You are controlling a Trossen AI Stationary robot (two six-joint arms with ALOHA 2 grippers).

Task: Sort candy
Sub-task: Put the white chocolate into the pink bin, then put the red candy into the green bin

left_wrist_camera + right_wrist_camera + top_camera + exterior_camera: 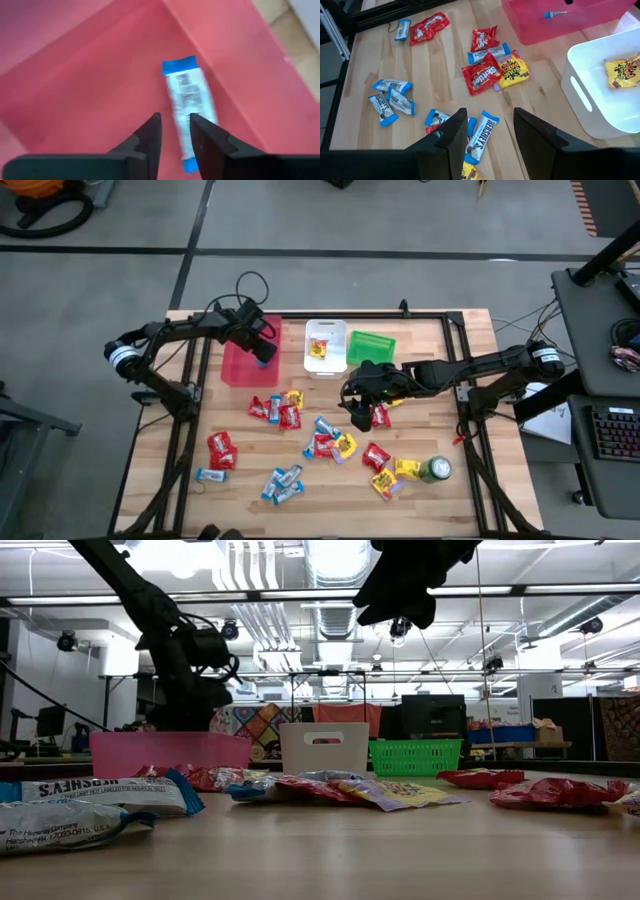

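Left gripper [174, 131] over the pink bin [240, 363]

We saw its jaws parted, a blue bar [187, 107] lying free inside that bin; right gripper [487, 131] hung open beyond the bin, above loose candy [325, 438].

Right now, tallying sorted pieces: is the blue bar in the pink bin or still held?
In. The blue bar lies on the pink bin floor, left gripper open above it.

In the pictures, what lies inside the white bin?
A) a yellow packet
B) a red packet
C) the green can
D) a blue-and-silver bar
A: the right wrist view shows a yellow packet lying on the floor of the white bin, and the high view shows the same yellow spot there.
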